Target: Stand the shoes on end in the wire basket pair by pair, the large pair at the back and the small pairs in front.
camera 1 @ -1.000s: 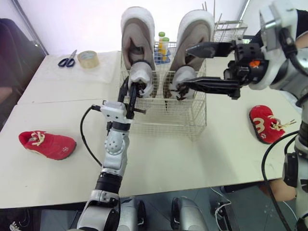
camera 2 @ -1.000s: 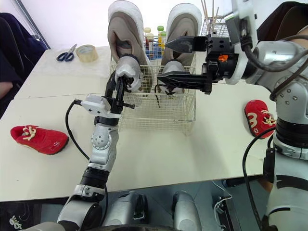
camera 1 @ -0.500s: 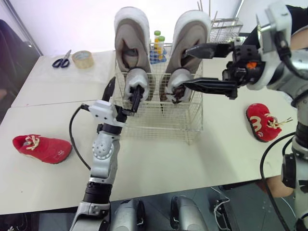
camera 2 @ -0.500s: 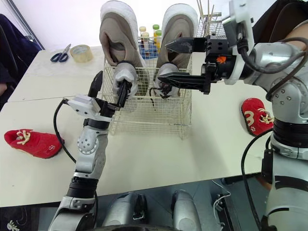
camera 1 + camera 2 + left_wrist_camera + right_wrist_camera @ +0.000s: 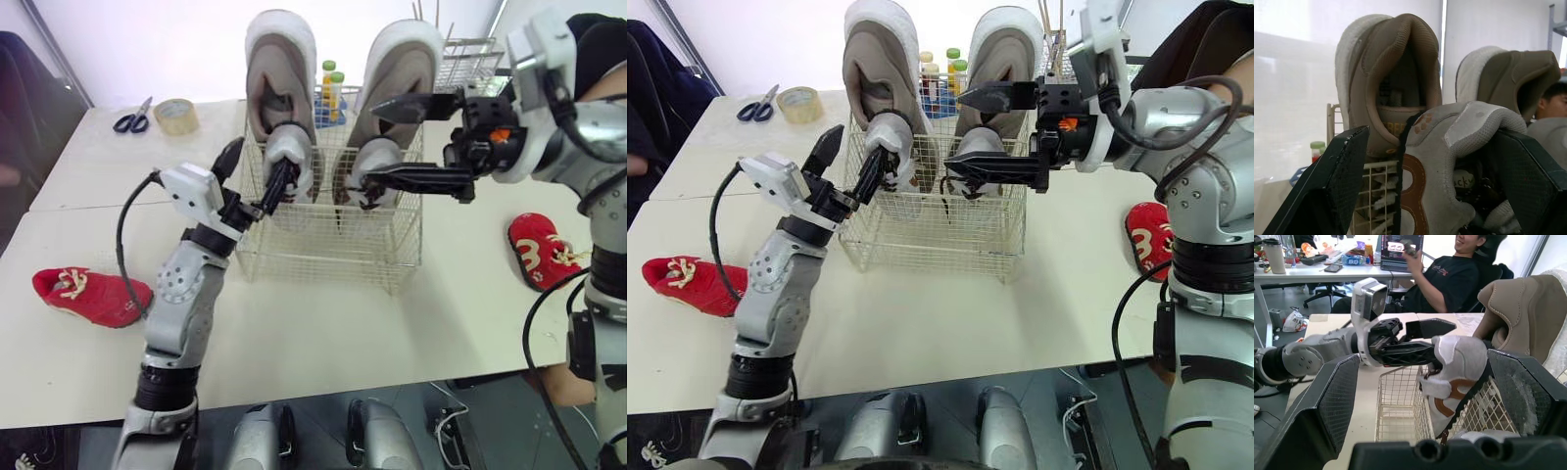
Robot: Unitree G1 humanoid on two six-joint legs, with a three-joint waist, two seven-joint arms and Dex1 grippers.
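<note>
Left claw (image 5: 260, 159) wide open astride a small shoe (image 5: 294, 155) in the basket (image 5: 323, 253), right claw (image 5: 367, 144) wide open, empty, beside the other small shoe (image 5: 378, 160), large pair (image 5: 281, 69) beyond.

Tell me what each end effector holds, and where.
Nothing is held. The left end effector, open, straddles a small grey shoe; the right end effector is open too.

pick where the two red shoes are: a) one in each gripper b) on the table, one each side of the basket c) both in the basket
b: one red shoe lies on the table left of the wire basket, the other red shoe right of it
</note>
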